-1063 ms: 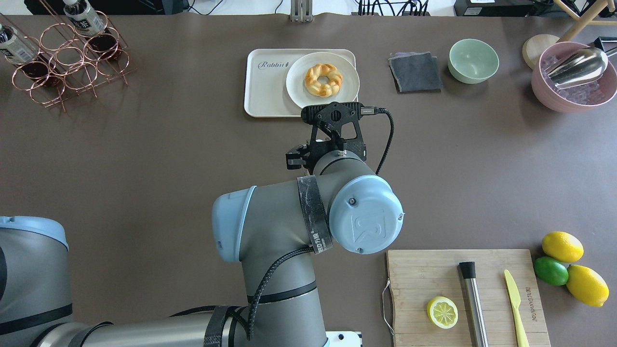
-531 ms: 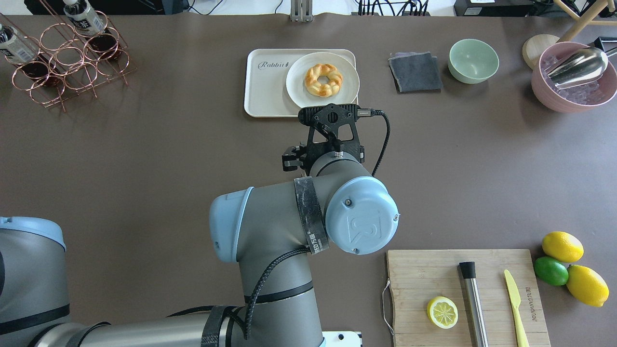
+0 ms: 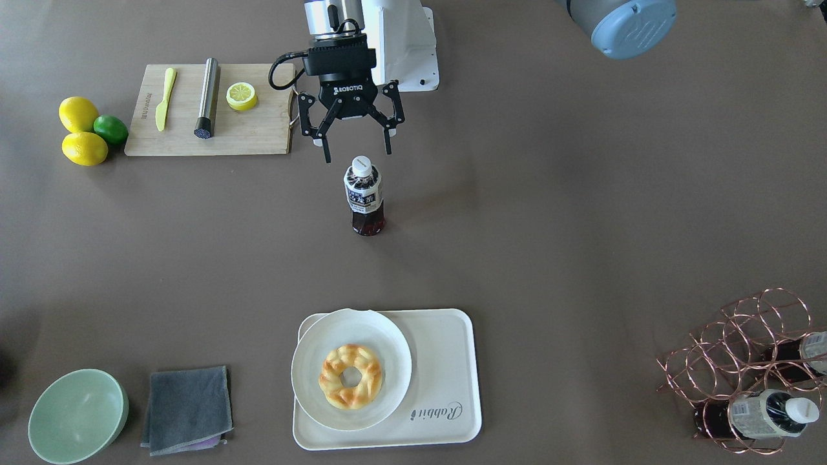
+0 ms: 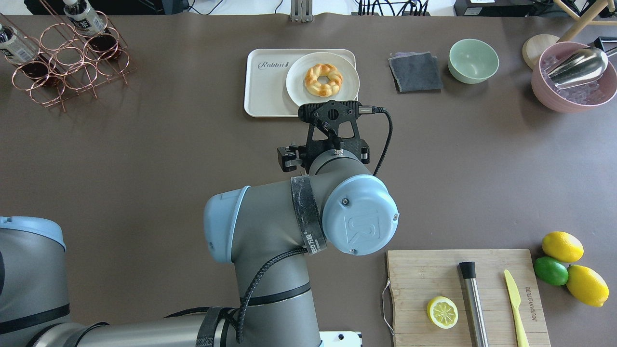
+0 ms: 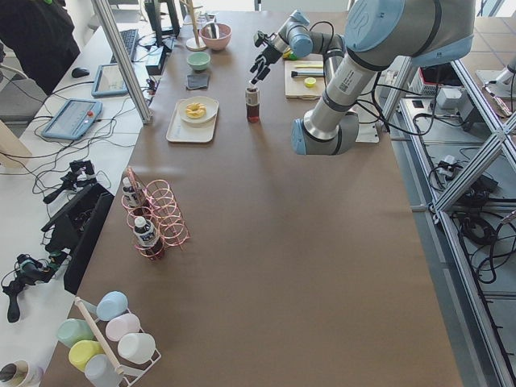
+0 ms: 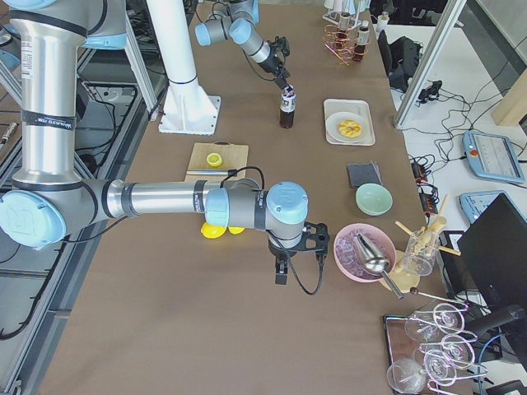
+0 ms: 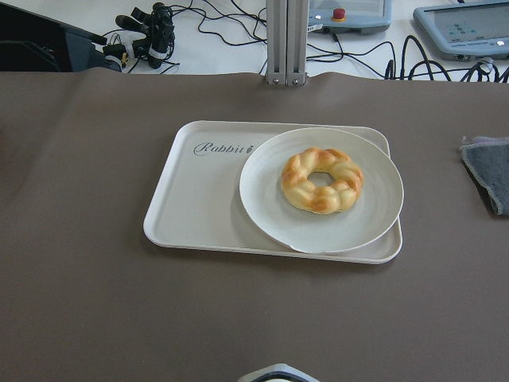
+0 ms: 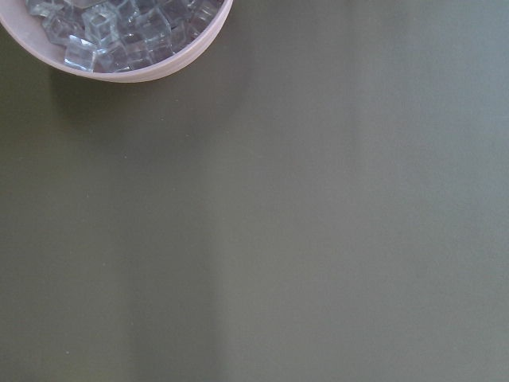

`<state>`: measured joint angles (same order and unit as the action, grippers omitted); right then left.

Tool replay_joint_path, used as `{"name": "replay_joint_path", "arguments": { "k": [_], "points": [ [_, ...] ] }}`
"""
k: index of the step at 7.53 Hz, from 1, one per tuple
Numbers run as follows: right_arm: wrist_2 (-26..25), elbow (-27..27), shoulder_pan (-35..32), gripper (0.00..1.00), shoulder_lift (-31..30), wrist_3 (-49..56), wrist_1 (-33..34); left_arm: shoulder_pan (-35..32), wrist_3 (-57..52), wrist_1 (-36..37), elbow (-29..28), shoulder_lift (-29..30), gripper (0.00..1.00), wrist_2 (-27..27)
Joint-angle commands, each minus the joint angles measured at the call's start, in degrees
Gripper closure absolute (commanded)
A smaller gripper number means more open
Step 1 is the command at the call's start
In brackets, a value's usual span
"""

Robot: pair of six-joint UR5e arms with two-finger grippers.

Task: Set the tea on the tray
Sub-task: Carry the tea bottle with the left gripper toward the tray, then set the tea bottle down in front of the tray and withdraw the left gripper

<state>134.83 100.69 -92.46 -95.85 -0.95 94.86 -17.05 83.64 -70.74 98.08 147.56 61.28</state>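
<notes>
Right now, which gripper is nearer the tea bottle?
Left. The left gripper hangs open right by the cap of the tea bottle, which stands on the table. The right gripper is far off, beside the pink bowl of ice.

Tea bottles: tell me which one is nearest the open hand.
The tea standing upright alone on the table, just below the open left hand. The two other bottles sit in the copper rack, far off to the side.

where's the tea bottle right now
In the front-facing view the tea stands upright on the bare table near centre, just under the open left gripper and well short of the tray.
</notes>
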Motion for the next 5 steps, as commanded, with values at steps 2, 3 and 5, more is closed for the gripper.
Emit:
{"name": "replay_joint_path", "arguments": {
  "k": [2, 3, 5],
  "points": [
    [0.2, -0.1, 0.1, 0.00, 3.1, -0.6, 0.1, -2.7, -5.1, 0.3, 4.0, -0.1, 0.03, 2.7],
    [0.5, 0.1, 0.1, 0.00, 3.1, -0.6, 0.1, -5.2, -6.6, 1.0, 5.1, -0.1, 0.03, 6.5],
    [0.4, 1.7, 0.8, 0.00, 3.2, -0.6, 0.0, -12.5, -11.8, 4.6, 9.3, -2.3, 0.03, 15.8]
  ]
}}
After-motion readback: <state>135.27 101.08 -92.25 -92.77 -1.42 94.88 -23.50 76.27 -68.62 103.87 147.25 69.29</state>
